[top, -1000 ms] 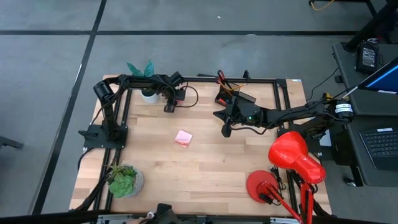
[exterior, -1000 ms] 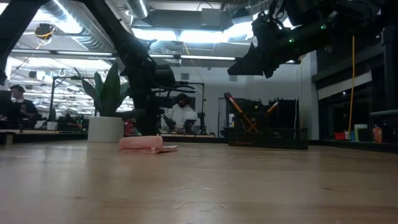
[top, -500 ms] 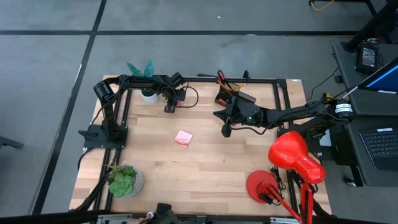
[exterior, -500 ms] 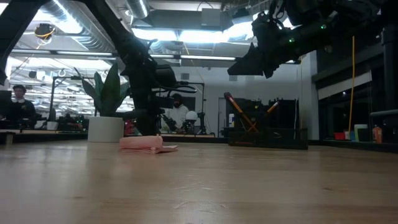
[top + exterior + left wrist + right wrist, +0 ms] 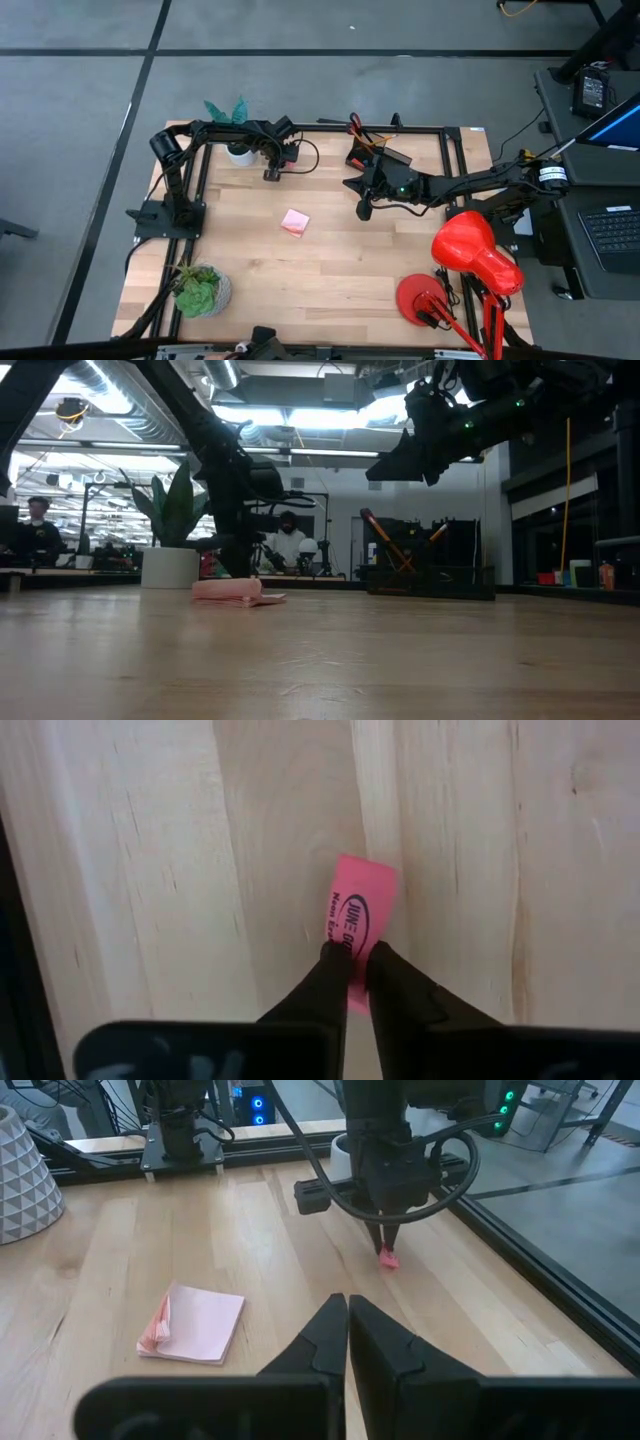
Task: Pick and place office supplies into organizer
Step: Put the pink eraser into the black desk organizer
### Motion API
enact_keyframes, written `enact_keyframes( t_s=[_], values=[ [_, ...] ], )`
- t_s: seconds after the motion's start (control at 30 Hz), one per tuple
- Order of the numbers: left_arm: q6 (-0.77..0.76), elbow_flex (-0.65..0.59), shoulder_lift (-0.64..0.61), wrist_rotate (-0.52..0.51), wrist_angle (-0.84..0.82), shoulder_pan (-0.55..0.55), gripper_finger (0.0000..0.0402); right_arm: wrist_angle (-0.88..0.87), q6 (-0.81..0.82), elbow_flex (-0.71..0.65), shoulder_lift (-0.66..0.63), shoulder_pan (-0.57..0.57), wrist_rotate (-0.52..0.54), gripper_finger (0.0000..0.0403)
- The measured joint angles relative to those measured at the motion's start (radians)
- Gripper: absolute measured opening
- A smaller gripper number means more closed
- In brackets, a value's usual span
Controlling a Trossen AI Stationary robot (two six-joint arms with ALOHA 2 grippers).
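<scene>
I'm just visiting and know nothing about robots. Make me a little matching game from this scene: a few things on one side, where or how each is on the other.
Things:
1. pink eraser
2. pink sticky-note pad
3. right gripper
4. organizer

Places or states:
A. lying alone in the middle of the table
B. at the table's far edge, with pencils and scissors standing in it
C. pinched between the jaws of the left gripper, down on the wood
D. hanging above the table, jaws shut, holding nothing

Pairs: 1-C, 2-A, 3-D, 4-B
</scene>
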Motion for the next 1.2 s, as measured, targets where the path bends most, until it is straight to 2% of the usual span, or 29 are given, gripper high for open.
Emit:
enact_keyframes(
  t_s=[0.23,0.5,1.2],
  values=[
    [-0.001,-0.001,-0.004,-0.005,-0.001,0.0,0.001,0.0,0.0,0.0,0.0,0.0,0.0,0.0019],
    [-0.002,-0.008,-0.068,-0.038,-0.022,-0.003,0.0002,0.0,-0.001,0.0,0.0,0.0,0.0,0.0019],
    [-0.018,-0.004,-0.121,-0.002,-0.033,-0.096,0.0001,-0.031,-0.004,0.0,0.0,0.0,0.0,0.0019]
  ],
)
